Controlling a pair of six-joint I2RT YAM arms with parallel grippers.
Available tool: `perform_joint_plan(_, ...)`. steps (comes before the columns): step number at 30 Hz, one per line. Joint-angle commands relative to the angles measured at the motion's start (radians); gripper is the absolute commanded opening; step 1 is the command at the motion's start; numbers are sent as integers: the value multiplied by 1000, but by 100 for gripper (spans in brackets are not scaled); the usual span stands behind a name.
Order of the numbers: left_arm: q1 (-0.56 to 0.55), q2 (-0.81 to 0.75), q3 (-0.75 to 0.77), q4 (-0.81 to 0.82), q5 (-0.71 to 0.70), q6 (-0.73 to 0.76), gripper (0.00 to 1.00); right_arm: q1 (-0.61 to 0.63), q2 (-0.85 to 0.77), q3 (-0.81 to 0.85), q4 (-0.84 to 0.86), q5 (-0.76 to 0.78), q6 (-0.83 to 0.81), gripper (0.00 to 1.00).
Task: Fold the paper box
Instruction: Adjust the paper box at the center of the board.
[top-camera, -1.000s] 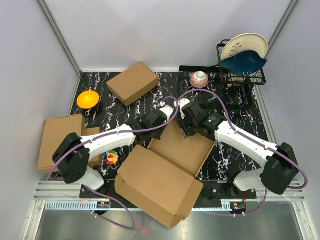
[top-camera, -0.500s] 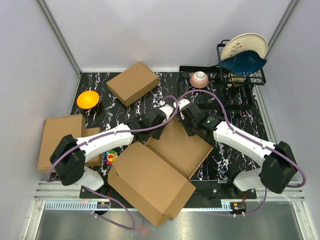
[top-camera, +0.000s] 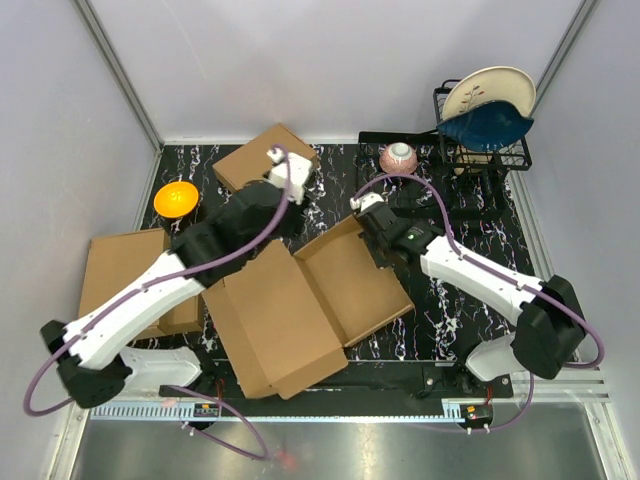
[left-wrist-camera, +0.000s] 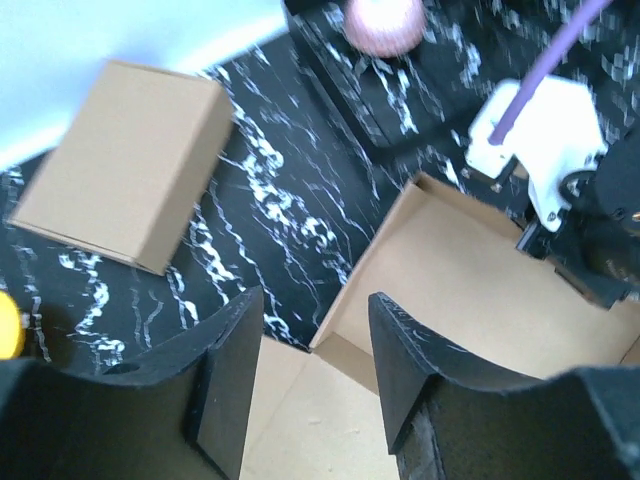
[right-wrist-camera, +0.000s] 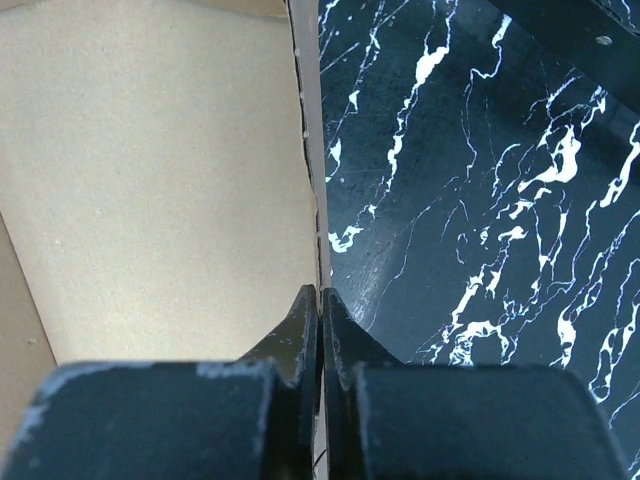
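Note:
The paper box (top-camera: 300, 300) lies open in the middle of the table, its shallow tray (top-camera: 355, 280) to the right and its wide lid panel (top-camera: 270, 325) to the left. My right gripper (top-camera: 372, 228) is at the tray's far corner. In the right wrist view this gripper (right-wrist-camera: 320, 300) is shut on the thin upright edge of the box wall (right-wrist-camera: 308, 150). My left gripper (top-camera: 282, 172) hangs high over the back of the table, apart from the box. Its fingers (left-wrist-camera: 228, 370) stand open with nothing between them, and the paper box (left-wrist-camera: 470, 290) shows below.
A smaller brown box (top-camera: 262, 165) lies at the back under the left wrist. An orange bowl (top-camera: 176, 198) sits back left and a pink cup (top-camera: 398, 158) back centre. A black dish rack (top-camera: 485, 140) holds plates at back right. A tan cardboard slab (top-camera: 118, 270) lies at the left edge.
The left gripper let go, opened and rose toward the back left. The right gripper shut on the box wall. The box slid left and away from the near edge.

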Motion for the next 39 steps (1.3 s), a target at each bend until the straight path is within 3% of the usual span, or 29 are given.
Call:
perform_joint_plan(1,-1,-164,23,54,-204,-23,51,-37,10,76,-15,39,146,0)
perform_joint_plan(12,-2,-473,-290,262,-298,-132,52,-149,-137,-64,92,-108,538,0)
perform_joint_plan(19,-36,-539,-428,308,-273,-197,51,-149,-208,-250,188,-161,844,0)
perform_joint_plan(25,-123,-553,-534,356,-272,-255,51,-145,-210,-368,285,-207,969,1)
perform_joint_plan(27,-166,-551,-564,377,-282,-260,51,-131,-188,-385,320,-233,975,10)
perform_joint_plan(28,-177,-551,-572,400,-284,-260,52,-122,-178,-384,322,-231,968,24)
perform_joint_plan(31,-202,-542,-600,420,-287,-243,52,-68,-167,-343,273,-188,925,49)
perform_joint_plan(35,-205,-545,-618,419,-302,-223,53,-27,-223,-253,106,-118,813,63)
perform_joint_plan(39,-205,-559,-624,411,-338,-211,53,-19,-325,-178,-14,-69,685,66)
